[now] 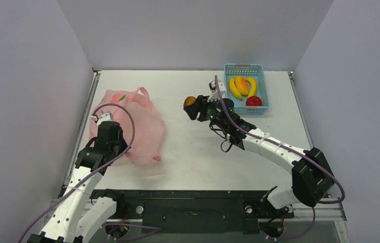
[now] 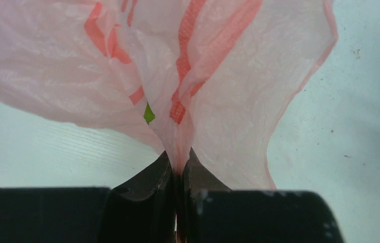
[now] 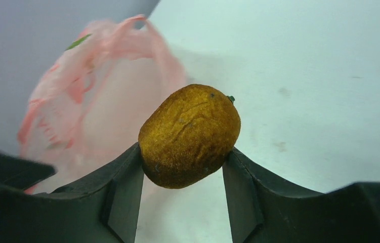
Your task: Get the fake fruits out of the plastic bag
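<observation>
The pink plastic bag (image 1: 137,126) lies crumpled at the table's left. My left gripper (image 1: 108,132) is shut on a fold of the plastic bag (image 2: 218,81), the film pinched tight between its fingertips. My right gripper (image 1: 192,107) hovers over the table's middle, shut on a small brown kiwi-like fruit (image 3: 190,135) held between its two fingertips, with the bag (image 3: 101,101) blurred behind it. Two yellow bananas (image 1: 234,87), an orange-yellow mango-like fruit (image 1: 242,85) and a red apple (image 1: 253,101) lie in the basket. The inside of the bag is hidden.
A light-blue slotted basket (image 1: 264,76) stands at the back right of the white table, close to my right gripper. Grey walls close in the left, back and right sides. A black rail with the arm bases runs along the near edge.
</observation>
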Controlling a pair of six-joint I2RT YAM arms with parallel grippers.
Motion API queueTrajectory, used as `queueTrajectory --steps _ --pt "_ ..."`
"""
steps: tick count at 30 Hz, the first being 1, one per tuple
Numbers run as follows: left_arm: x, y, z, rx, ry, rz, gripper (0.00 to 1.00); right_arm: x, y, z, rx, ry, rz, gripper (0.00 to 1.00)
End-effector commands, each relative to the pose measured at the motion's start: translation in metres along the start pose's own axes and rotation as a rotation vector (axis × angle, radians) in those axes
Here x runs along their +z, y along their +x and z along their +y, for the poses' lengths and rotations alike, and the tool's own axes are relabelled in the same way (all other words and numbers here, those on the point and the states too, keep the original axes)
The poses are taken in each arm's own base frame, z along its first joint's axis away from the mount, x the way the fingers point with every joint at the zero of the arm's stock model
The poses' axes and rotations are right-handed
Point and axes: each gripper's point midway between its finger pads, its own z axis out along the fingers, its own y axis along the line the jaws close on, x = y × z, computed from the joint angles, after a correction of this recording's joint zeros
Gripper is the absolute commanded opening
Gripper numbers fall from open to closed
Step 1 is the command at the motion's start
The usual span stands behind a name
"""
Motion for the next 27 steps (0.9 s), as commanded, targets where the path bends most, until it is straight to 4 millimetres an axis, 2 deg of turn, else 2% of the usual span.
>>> queueTrajectory --steps 1,2,3,4,5,6,10,11,12,13,14,15,16,19,20,21,22,27 --pt "-0.004 -0.011 -0.011 0.009 0.092 -0.060 0.06 -0.014 -0.021 -0.086 0.002 0.268 -0.019 0.00" --pt "-0.005 -0.012 -0.011 0.010 0.093 -0.064 0.08 -0.019 -0.030 -0.117 0.005 0.380 -0.025 0.00" --pt "-0.006 -0.013 -0.011 0.007 0.095 -0.071 0.10 -0.021 -0.033 -0.133 0.009 0.432 -0.019 0.00" --pt "-0.006 -0.013 -0.011 0.007 0.097 -0.074 0.10 -0.026 -0.038 -0.162 0.016 0.519 0.008 0.00" --pt "-0.007 -0.012 -0.012 0.008 0.105 -0.074 0.11 -0.028 -0.040 -0.177 0.020 0.566 0.022 0.00" --pt "-0.007 -0.013 -0.013 0.008 0.112 -0.077 0.11 -0.032 -0.045 -0.202 0.031 0.634 0.056 0.00" --pt "-0.007 -0.014 -0.014 0.016 0.122 -0.087 0.16 -0.033 -0.055 -0.255 0.032 0.745 0.166 0.00" --pt "-0.006 -0.013 -0.015 0.016 0.123 -0.083 0.18 -0.028 -0.068 -0.256 0.020 0.733 0.165 0.00" --pt "-0.006 -0.013 -0.016 0.018 0.126 -0.080 0.20 -0.030 -0.054 -0.271 0.034 0.764 0.232 0.00" --pt "-0.006 -0.012 -0.017 0.019 0.133 -0.076 0.23 -0.027 -0.069 -0.274 0.018 0.760 0.225 0.00" --pt "-0.006 -0.012 -0.018 0.022 0.140 -0.076 0.25 -0.027 -0.054 -0.285 0.029 0.784 0.289 0.00" --pt "-0.006 -0.012 -0.019 0.025 0.146 -0.074 0.29 -0.025 -0.066 -0.289 0.018 0.795 0.276 0.00" --pt "-0.007 -0.013 -0.020 0.026 0.152 -0.080 0.31 -0.025 -0.059 -0.297 0.022 0.815 0.305 0.00" --pt "-0.009 -0.014 -0.021 0.023 0.160 -0.090 0.42 -0.022 -0.068 -0.310 0.022 0.839 0.294 0.02" --pt "-0.010 -0.015 -0.021 0.023 0.166 -0.094 0.44 -0.020 -0.058 -0.316 0.029 0.847 0.328 0.03" --pt "-0.012 -0.015 -0.023 0.026 0.180 -0.094 0.48 -0.020 -0.061 -0.317 0.031 0.845 0.340 0.04" --pt "-0.015 -0.016 -0.027 0.033 0.206 -0.098 0.50 -0.017 -0.053 -0.323 0.035 0.848 0.364 0.07" --pt "-0.030 -0.020 -0.037 0.047 0.310 -0.147 0.69 -0.013 -0.044 -0.331 0.028 0.849 0.418 0.24"
